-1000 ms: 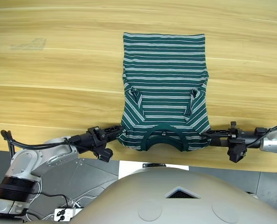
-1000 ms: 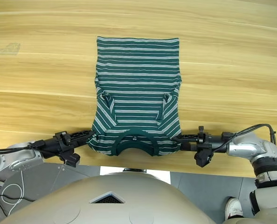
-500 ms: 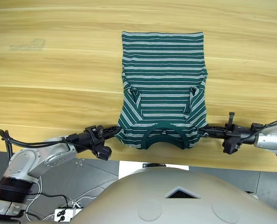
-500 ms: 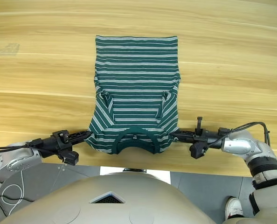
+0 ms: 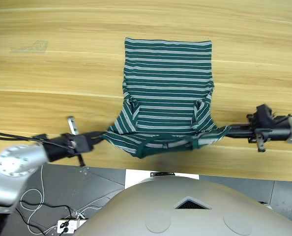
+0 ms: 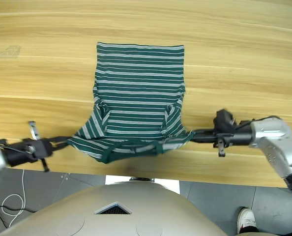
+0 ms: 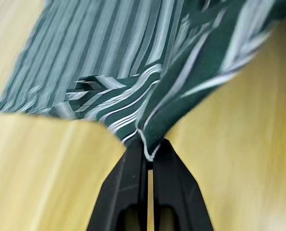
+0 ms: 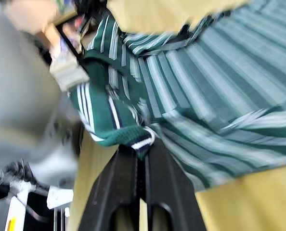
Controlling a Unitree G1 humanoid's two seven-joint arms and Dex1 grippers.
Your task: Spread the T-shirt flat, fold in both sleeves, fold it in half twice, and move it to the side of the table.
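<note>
At the near edge of the table [image 5: 47,73], left gripper [image 5: 105,135] and right gripper [image 5: 228,130] each pinch a shoulder of the striped T-shirt [image 5: 168,78], its length stretching away from them.

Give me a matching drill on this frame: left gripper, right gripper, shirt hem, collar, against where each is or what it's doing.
Column 1
1. left gripper
2. right gripper
3. hem
4. collar

Column 2
A. flat on the table, at the far end of the shirt
B. shut on the shirt's near corner on the robot's right
C. pulled straight between the two grippers
D. shut on the shirt's near corner on the robot's left

Pairs: 1-D, 2-B, 3-A, 4-C
</note>
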